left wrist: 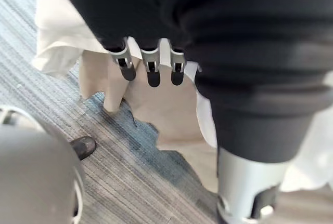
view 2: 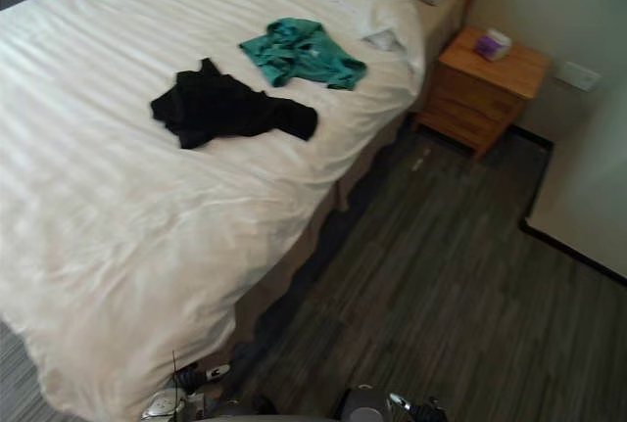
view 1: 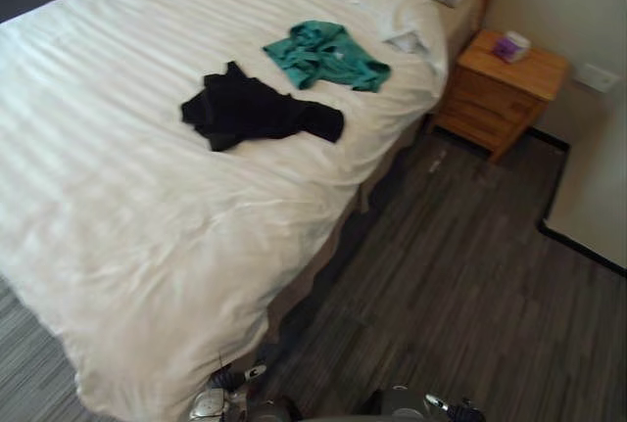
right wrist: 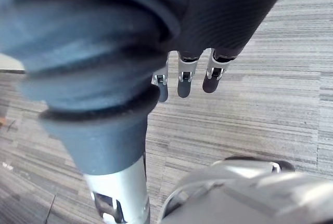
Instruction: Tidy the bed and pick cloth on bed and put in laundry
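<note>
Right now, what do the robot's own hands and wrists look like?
The left hand has silver fingers in a row, each ending in a rounded dark tip. A dark ribbed cover wraps the back of the hand and the wrist. The right hand looks the same: silver fingers, dark tips, dark ribbed cover.

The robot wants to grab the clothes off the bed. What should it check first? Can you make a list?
1. Black cloth lies loose on the bed, nothing on top: ok.
2. Teal cloth lies apart from the black one: ok.
3. Left hand empty, fingers relaxed: ok.
4. Right hand empty, fingers relaxed: ok.
5. Hands close to the clothes: not ok, both hang low near the floor.
6. Where the laundry goes: cannot tell.
</note>
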You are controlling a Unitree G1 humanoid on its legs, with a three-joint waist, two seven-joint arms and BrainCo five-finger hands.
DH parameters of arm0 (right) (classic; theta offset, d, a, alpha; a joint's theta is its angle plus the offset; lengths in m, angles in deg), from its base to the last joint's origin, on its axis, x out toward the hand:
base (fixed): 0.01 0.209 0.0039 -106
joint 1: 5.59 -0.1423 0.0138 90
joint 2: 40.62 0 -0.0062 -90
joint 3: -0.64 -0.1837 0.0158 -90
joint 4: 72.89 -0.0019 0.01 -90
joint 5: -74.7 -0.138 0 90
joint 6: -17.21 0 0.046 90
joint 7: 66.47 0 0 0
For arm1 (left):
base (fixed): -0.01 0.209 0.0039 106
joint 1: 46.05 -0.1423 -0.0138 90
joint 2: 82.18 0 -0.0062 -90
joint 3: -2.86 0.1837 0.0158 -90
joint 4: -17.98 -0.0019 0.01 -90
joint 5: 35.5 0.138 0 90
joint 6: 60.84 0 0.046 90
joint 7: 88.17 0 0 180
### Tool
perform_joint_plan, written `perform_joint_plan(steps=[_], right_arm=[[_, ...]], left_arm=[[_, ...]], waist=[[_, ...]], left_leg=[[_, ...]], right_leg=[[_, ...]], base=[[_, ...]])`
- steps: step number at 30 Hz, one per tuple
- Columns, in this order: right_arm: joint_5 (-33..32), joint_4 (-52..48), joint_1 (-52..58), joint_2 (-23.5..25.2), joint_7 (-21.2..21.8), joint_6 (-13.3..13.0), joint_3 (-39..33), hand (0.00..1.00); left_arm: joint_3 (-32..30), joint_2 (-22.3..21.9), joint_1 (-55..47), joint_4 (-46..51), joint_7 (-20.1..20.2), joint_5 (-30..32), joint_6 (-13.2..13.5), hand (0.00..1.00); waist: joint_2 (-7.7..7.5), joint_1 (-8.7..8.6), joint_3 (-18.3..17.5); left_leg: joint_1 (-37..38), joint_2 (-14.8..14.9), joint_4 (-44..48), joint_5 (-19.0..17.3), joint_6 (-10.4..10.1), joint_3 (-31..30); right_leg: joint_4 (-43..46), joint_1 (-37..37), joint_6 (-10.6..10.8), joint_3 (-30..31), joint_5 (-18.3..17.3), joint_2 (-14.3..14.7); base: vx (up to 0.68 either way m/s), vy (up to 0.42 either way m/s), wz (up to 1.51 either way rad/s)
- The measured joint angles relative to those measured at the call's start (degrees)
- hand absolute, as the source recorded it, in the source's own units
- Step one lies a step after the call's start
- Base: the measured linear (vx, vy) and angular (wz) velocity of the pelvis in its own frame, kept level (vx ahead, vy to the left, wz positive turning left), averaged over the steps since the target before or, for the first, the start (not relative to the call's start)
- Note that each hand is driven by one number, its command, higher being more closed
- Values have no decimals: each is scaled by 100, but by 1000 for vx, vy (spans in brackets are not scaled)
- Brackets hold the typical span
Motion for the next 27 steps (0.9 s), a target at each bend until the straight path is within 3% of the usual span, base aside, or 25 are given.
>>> perform_joint_plan(steps=[1,2,3,4,5,6,7,9,12,13,15,16,18,21,22,27], right_arm=[[8,-71,-115,-31,-1,-21,11,0],[12,-58,-147,-87,-3,-17,-12,0],[19,-91,-227,-200,1,-30,-18,0],[67,-71,-304,-137,1,-32,22,0],[122,-65,-307,-112,12,-15,124,0],[142,-66,-328,-99,14,-17,131,0],[179,-77,-328,-107,10,-28,166,0],[192,-75,-216,-129,4,-26,171,0],[187,-73,-87,-166,2,-47,177,0],[181,-35,-67,-196,2,-86,174,0],[167,38,-69,-255,2,-116,160,0],[143,93,-78,-296,2,-133,128,0],[55,158,-64,-381,4,-135,67,0],[-76,212,116,-317,13,-118,-186,0],[-305,255,243,100,124,26,-561,0],[-305,254,242,101,123,25,-573,0]], left_arm=[[14,-23,-2,15,0,-1,-23,0],[17,-65,0,31,0,0,-20,0],[17,-117,-1,45,-4,0,-1,0],[8,-65,75,46,-20,-2,-20,0],[62,61,115,83,-20,-5,-20,0],[63,95,128,89,-26,-10,-18,0],[86,88,80,89,-31,-28,-21,0],[138,4,-1,91,-31,-32,-16,0],[116,-137,-70,96,-34,-79,34,0],[111,-140,-70,101,-50,-207,87,0],[105,-140,-85,100,-81,-297,101,0],[100,-162,-173,94,-118,-450,100,0],[-22,-228,-221,94,-124,-629,101,0],[-80,-318,-96,89,-109,-710,108,0],[-292,-588,-384,81,-7,-720,97,0],[-290,-594,-384,81,-8,-720,98,0]], waist=[[-84,86,-8],[-7,96,-41],[210,87,-45],[27,78,-44],[-50,117,-53],[-22,126,-30],[110,106,-17],[210,71,-2],[346,89,76],[388,97,142],[385,96,191],[477,104,189],[522,75,184],[549,28,162],[357,-59,-294],[372,-58,-288]], left_leg=[[-244,-283,-251,-213,71,-130],[-279,-407,-665,-35,157,-238],[-397,-272,-881,467,355,-96],[-406,-266,-627,380,335,207],[-443,-175,-424,305,270,375],[-472,-45,-301,257,210,419],[-484,212,-113,240,178,433],[-395,432,19,191,101,464],[-314,703,366,165,51,513],[-395,692,556,180,25,-15],[-459,554,596,200,-35,-874],[-395,342,425,179,-179,-1725],[-223,117,106,180,-362,-2297],[63,-115,-463,146,-410,-2427],[766,-445,-1407,230,-310,-2272],[762,-445,-1409,230,-310,-2273]], right_leg=[[-758,115,-94,396,178,120],[-1131,221,17,565,253,222],[-1117,210,90,478,163,358],[-760,160,309,455,-273,29],[-1119,287,507,468,-184,-4],[-1411,362,556,530,-95,144],[-1949,634,509,581,232,443],[-2429,944,461,656,504,687],[-2698,1065,333,931,658,911],[-2725,1072,319,1120,671,960],[-2721,1040,340,1344,705,968],[-2711,946,382,1661,746,966],[-2694,821,442,1953,787,926],[-2864,869,578,2087,1016,843],[-3161,1193,623,2123,1147,627],[-3161,1191,623,2120,1147,626]], base=[[-231,-65,-154],[-273,-53,-153],[-127,-2,-111],[-61,-67,-112],[2,-86,-82],[-63,-216,-70],[-63,-156,-45],[-71,-141,-40],[-110,-81,-42],[-158,-50,-57],[-115,-16,-78],[-70,43,-103],[-23,104,-98],[48,91,-36],[36,43,-3],[0,0,0]])
